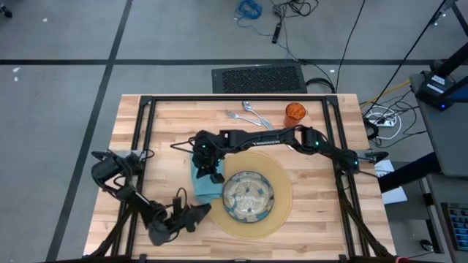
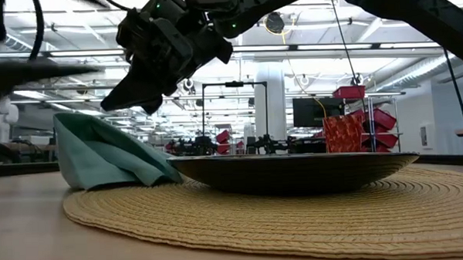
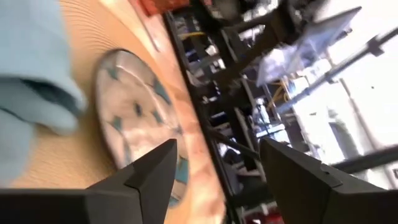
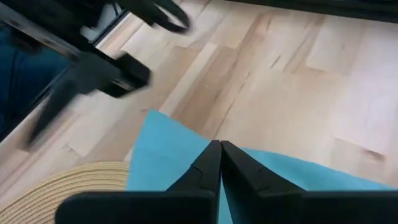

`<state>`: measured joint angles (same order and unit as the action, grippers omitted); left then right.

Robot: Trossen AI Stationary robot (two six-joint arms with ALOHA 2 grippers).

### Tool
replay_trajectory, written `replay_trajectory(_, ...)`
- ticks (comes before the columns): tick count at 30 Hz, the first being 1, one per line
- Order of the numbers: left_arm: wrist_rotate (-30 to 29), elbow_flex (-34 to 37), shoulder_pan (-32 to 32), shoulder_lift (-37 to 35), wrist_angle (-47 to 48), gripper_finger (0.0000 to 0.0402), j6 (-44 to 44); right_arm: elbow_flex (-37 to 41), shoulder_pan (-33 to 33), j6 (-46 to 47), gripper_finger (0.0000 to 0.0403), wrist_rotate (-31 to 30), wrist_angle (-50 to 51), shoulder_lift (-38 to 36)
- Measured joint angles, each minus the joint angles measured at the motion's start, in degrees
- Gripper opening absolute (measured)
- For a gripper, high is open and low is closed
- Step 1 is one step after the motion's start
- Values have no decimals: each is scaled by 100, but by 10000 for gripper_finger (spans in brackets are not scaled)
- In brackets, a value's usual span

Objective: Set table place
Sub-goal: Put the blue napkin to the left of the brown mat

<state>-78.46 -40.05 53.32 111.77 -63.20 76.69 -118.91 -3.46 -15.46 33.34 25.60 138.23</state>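
Planks of the table (image 1: 172, 120) lie under both arms from above; fork (image 1: 235, 116), spoon (image 1: 251, 108) and cup (image 1: 295, 112) sit far beyond the right gripper (image 1: 216, 175), pinched shut on the napkin's edge. At table height, mat (image 2: 296, 213) and plate (image 2: 295, 171) lie beside it. Left gripper (image 3: 217, 171) is partly open, holding nothing.

A grey floor (image 1: 58, 44) crossed by dark lines surrounds the scene; tangled cables (image 1: 252, 10) and a black ribbed mat (image 1: 259, 77) lie far back.
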Motion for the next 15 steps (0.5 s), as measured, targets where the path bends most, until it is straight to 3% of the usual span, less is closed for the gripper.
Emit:
replay_trajectory(3, -103, -103, 125, -12, -293, 216, -657, 0, -30, -32, 0, 8, 181, 0)
replay_trajectory(8, -1083, 270, 316, -52, -292, 216, -754, 0, -109, -117, 0, 2, 1051, 2)
replay_trajectory(15, -1149, 955, 392, -50, -388, 214, -303, 70, -128, -328, 1, 146, 1993, 9)
